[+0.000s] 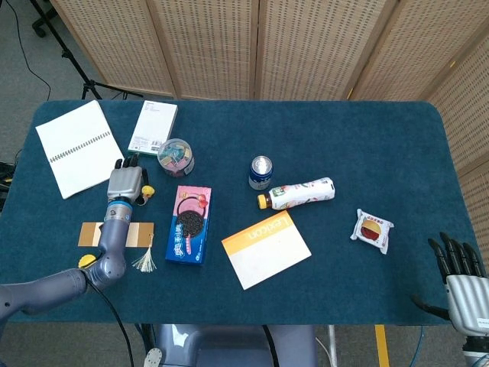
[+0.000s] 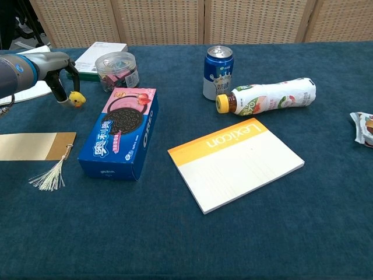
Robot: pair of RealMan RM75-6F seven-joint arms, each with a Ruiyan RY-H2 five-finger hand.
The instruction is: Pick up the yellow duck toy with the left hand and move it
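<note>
The small yellow duck toy (image 2: 76,99) is pinched between the fingertips of my left hand (image 2: 56,72), left of the blue cookie box and slightly above the cloth. From the head view the duck (image 1: 146,190) peeks out at the right edge of that hand (image 1: 125,182), just below the round tub. My right hand (image 1: 461,277) hangs open at the table's near right corner, holding nothing, and the chest view does not show it.
A blue cookie box (image 2: 122,132) lies right of the duck, with a clear tub of clips (image 2: 117,69) and a white box (image 1: 153,127) behind it. A spiral notebook (image 1: 79,147), tasselled bookmark (image 2: 35,146), can (image 2: 218,72), bottle (image 2: 268,96), Lexicon pad (image 2: 236,163) and snack packet (image 1: 372,230) also lie about.
</note>
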